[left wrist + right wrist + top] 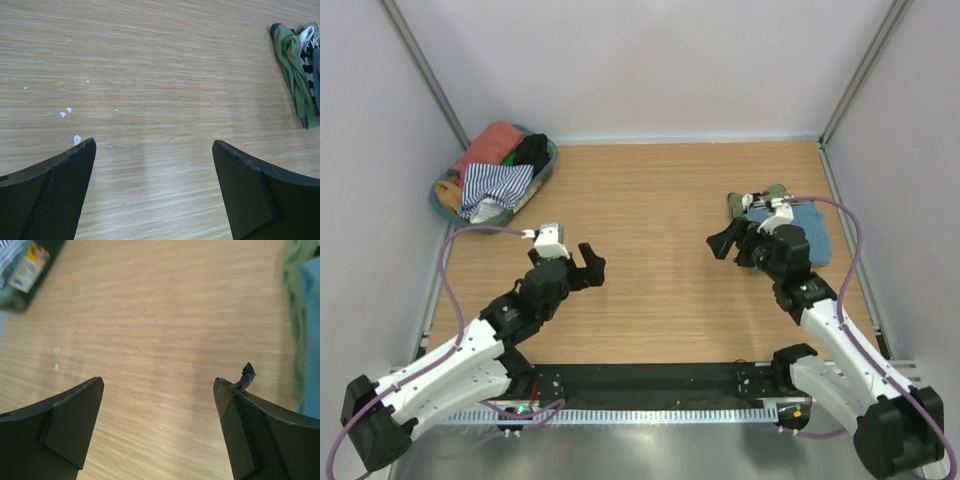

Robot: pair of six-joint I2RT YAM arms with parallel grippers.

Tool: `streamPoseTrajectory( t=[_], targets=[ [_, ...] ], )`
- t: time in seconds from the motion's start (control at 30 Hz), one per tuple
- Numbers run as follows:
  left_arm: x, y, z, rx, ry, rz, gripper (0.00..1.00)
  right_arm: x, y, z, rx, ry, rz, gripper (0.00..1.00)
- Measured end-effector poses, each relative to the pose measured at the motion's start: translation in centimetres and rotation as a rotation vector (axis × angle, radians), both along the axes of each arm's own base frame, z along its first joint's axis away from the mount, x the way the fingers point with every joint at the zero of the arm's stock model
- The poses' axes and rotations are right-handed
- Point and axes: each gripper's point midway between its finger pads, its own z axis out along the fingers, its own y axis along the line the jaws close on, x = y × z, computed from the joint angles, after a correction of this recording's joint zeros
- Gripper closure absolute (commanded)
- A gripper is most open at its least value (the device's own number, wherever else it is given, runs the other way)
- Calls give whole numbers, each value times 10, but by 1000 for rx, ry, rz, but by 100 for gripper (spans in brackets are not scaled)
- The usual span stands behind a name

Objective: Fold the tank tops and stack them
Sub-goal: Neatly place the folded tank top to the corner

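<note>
A folded teal blue tank top [815,232] lies at the right of the table on an olive green one [748,201]. In the left wrist view the olive top [295,75] shows with a striped top [308,50] tucked in the same pile. More tank tops fill the basket: coral [490,143], black [530,150], black-and-white striped [495,188] and mustard [448,192]. My left gripper [588,262] is open and empty over bare table [154,142]. My right gripper [725,243] is open and empty [159,381], just left of the pile.
The round teal basket [549,168] stands at the far left corner by the wall; its edge shows in the right wrist view [20,295]. Small white specks [67,111] lie on the wooden table. White walls enclose three sides.
</note>
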Motion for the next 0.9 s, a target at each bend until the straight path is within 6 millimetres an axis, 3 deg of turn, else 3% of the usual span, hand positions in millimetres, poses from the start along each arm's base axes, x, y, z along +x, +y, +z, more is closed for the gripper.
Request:
streamPoseTrajectory(
  t=[0.1,0.27,0.47,0.6,0.9],
  targets=[
    [-4,6,6,13,-22,-6,0,-9,16,-24,-75,65,39,0],
    [-10,18,13,35,-68,-10,0,-12,24,-30,-92,12,58,0],
    [-22,29,-17,63,-86,-37,0,-18,22,-55,-83,9,52,0],
    [-21,29,-17,68,-94,-40,0,-19,24,-69,-69,36,53,0],
    [-19,27,-21,87,-87,-44,0,-15,27,-67,-43,16,47,0]
  ],
)
